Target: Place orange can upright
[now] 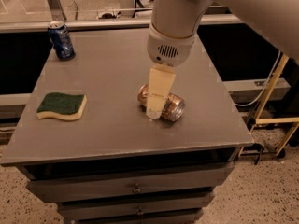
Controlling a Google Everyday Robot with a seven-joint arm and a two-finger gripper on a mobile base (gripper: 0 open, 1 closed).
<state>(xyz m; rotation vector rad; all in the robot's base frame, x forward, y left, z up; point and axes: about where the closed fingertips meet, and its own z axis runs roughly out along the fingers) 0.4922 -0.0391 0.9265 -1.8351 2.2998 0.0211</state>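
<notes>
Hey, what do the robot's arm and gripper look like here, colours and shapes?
The arm is a thick, smooth white cylinder ending in a rounded wrist with a small dark slotted vent. Below it the gripper, well above the orange can lying on the table, is pale cream-yellow, flat and tapering. No cables or markings show.

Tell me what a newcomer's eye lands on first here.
The big white arm hangs over the grey table, its tool well above the orange can, which lies on its side near the middle. A green sponge sits near the left edge, and a dark blue can stands upright at the far left corner.
</notes>
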